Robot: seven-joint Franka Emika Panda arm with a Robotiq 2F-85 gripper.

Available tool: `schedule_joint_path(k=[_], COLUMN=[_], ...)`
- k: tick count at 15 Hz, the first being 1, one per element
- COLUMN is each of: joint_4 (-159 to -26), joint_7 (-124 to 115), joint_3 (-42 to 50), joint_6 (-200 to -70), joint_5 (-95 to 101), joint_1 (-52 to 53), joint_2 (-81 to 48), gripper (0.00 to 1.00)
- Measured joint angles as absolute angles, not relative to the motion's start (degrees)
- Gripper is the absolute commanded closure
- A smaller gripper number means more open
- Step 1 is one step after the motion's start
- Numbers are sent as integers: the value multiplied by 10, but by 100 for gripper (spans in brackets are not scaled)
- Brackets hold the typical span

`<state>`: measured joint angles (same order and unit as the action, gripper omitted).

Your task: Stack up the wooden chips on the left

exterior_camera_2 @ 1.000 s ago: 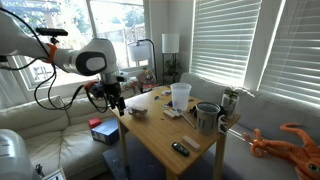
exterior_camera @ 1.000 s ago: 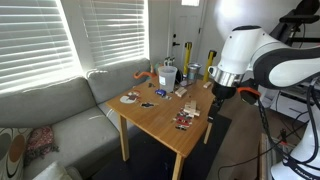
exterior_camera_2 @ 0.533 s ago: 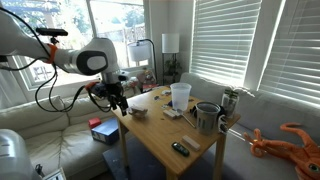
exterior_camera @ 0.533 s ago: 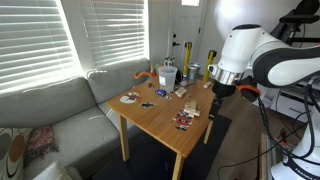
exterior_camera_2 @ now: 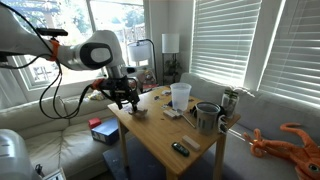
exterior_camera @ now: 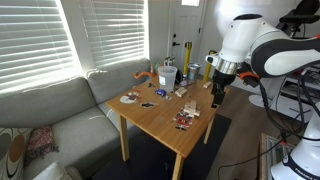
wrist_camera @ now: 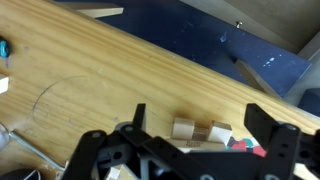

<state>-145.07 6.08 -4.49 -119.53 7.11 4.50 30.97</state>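
The wooden chips are small pale tan pieces lying close together near a table corner. They show in the wrist view [wrist_camera: 183,129], with a second piece [wrist_camera: 218,131] beside the first. In both exterior views they are tiny marks [exterior_camera: 186,118] [exterior_camera_2: 137,111]. My gripper [wrist_camera: 200,120] is open and empty. Its dark fingers [wrist_camera: 140,116] stand on either side of the chips, above them and apart from them. It hangs over that table corner in both exterior views [exterior_camera: 217,92] [exterior_camera_2: 125,97].
The wooden table [exterior_camera: 160,125] also holds a white cup [exterior_camera_2: 180,95], a metal mug [exterior_camera_2: 207,116], a flat white cutout [exterior_camera: 130,98] and small clutter. Red and teal bits [wrist_camera: 238,146] lie beside the chips. A sofa [exterior_camera: 60,110] stands beside the table, under window blinds.
The arm has risen slightly and shifted a little over the corner where the chips lie. The jaws stay open. Nothing on the table has moved.
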Motion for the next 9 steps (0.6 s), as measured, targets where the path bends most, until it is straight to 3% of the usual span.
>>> schedule_joint_path(k=[9], joint_4=[-1427], joint_7=[141], joint_3=[-2], joint_6=[-1217], joint_5=[33], joint_1=[68], joint_2=[282], gripper=[0])
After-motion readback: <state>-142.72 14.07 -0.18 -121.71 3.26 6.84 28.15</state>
